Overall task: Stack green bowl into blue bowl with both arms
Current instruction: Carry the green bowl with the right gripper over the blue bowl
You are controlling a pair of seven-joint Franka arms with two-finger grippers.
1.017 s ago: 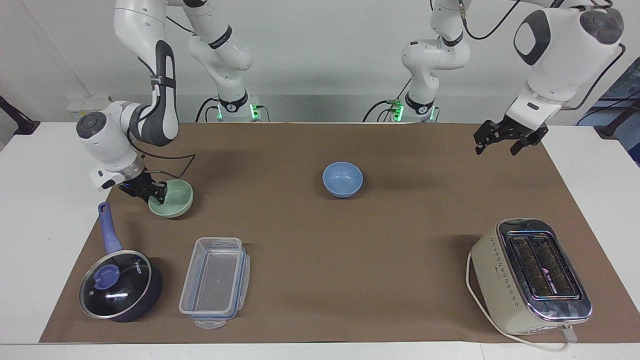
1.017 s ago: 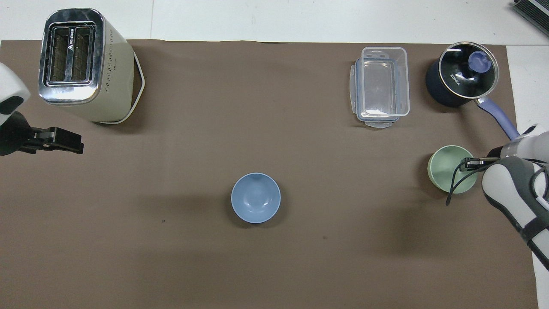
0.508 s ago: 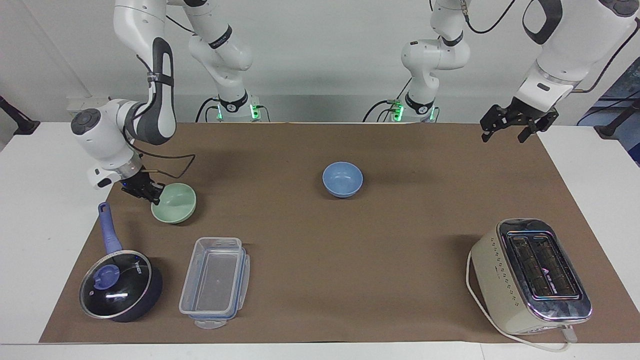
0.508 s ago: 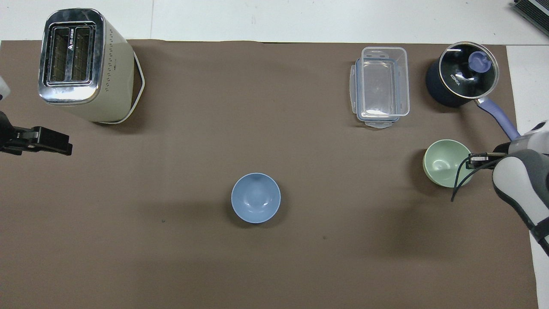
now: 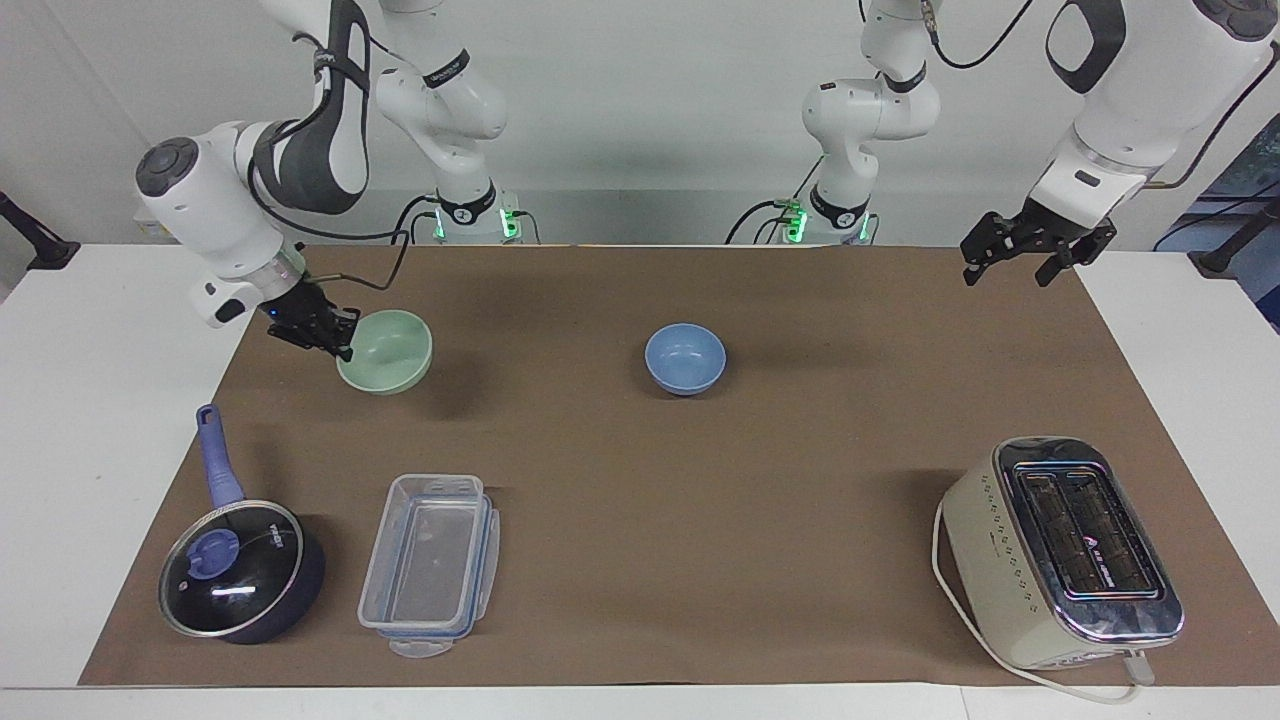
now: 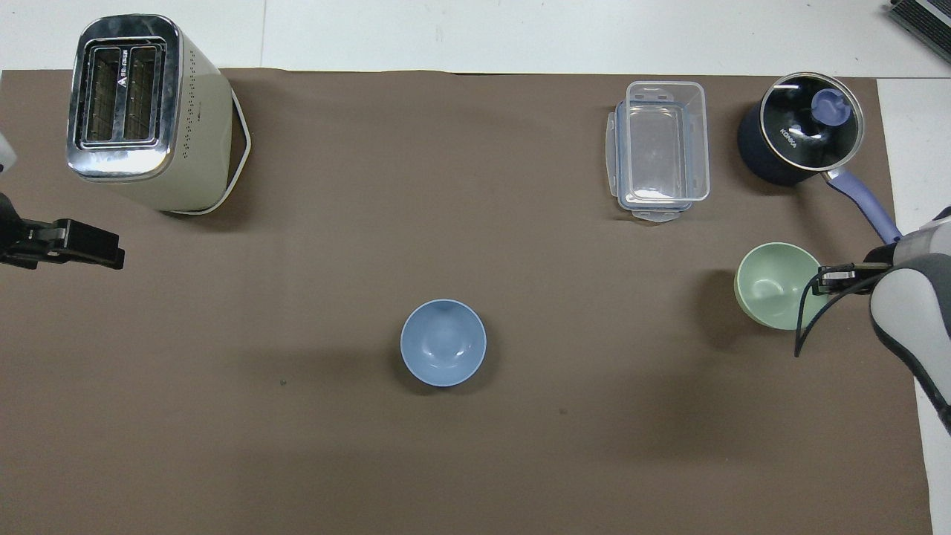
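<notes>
- Right gripper (image 5: 338, 335) clenched on green bowl (image 5: 388, 351) rim, lifted over brown mat (image 5: 700, 480).
- Left gripper (image 5: 1030, 255) released, waiting.
- Blue bowl (image 5: 685, 358) mid-mat.
- "KONKA" on pot (image 6: 799, 134) lid.

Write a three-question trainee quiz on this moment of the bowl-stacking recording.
1. True or false: the green bowl rests on the mat.
2. Which gripper holds the green bowl: A) left gripper B) right gripper C) neither?
3. Fill in: the blue bowl holds ____.

Key: 1. False: it hangs in the air, its shadow on the mat apart from it. 2. B, pinched by the rim; the left gripper waits open above the mat's edge at its own end. 3. Nothing.
</notes>
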